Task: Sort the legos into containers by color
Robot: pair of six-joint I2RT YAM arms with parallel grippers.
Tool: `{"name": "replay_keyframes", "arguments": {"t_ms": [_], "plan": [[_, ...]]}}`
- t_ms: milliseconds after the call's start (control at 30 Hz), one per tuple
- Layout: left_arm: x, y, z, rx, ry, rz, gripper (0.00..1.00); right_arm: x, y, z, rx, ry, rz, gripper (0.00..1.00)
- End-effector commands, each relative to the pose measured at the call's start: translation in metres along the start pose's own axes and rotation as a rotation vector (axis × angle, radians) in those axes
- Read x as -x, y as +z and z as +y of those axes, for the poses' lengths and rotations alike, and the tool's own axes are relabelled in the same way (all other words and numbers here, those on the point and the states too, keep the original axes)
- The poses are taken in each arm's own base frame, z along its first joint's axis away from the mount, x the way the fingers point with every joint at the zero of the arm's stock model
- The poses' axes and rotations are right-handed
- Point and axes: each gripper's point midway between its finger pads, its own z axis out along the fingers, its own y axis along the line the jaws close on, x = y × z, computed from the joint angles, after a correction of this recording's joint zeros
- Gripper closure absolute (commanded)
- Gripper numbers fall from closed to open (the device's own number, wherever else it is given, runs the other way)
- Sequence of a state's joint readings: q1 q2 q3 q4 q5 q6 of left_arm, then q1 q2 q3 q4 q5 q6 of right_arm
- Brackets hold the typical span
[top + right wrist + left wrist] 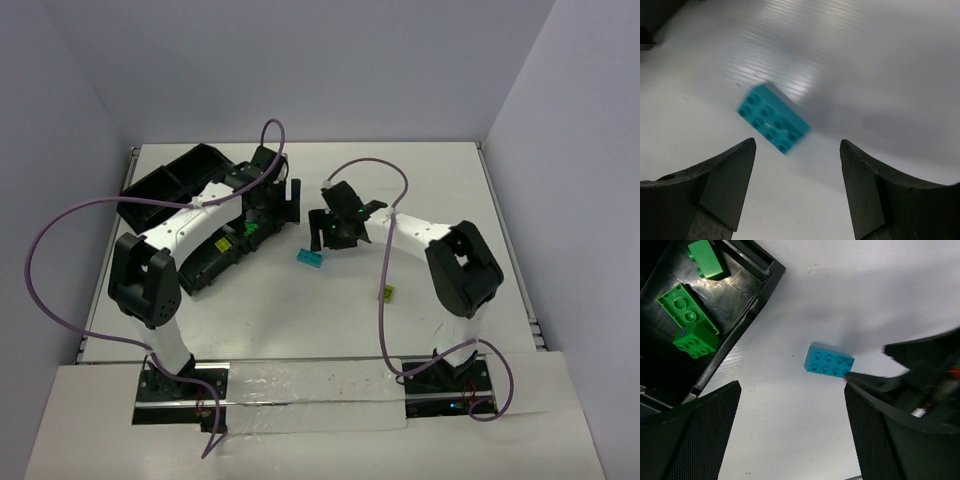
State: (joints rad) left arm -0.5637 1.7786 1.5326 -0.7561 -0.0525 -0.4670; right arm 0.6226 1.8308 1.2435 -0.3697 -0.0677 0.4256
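Observation:
A cyan brick (309, 258) lies flat on the white table between the two grippers. It also shows in the left wrist view (829, 360) and in the right wrist view (773, 124). My left gripper (278, 205) is open and empty (790, 430), hovering beside the black tray (165, 180). My right gripper (328, 235) is open and empty (797, 170), just above and behind the cyan brick. Green bricks (689, 307) lie in a tray compartment (747, 305). A small yellow brick (387, 293) lies on the table near the right arm.
The left arm lies across the tray and hides part of it. The right gripper's finger (875, 382) nearly touches the cyan brick's right end in the left wrist view. Grey walls enclose the table on three sides.

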Motion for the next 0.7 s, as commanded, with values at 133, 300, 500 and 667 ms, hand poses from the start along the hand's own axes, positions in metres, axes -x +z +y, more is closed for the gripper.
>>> {"name": "replay_keyframes", "arguments": {"t_ms": [133, 300, 500, 667], "plan": [[-0.018, 0.018, -0.029, 0.007, 0.059, 0.045, 0.04, -0.002, -0.075, -0.094, -0.160, 0.163, -0.146, 0.24], [-0.029, 0.036, -0.030, 0.016, 0.130, 0.073, 0.01, 0.001, -0.103, -0.119, -0.244, 0.184, -0.205, 0.23], [-0.049, 0.056, -0.032, 0.027, 0.147, 0.158, 0.01, 0.008, -0.116, -0.123, -0.251, 0.194, -0.232, 0.22], [-0.062, 0.068, -0.039, 0.058, 0.135, 0.176, 0.01, 0.010, -0.107, -0.117, -0.219, 0.190, -0.210, 0.22]]}}
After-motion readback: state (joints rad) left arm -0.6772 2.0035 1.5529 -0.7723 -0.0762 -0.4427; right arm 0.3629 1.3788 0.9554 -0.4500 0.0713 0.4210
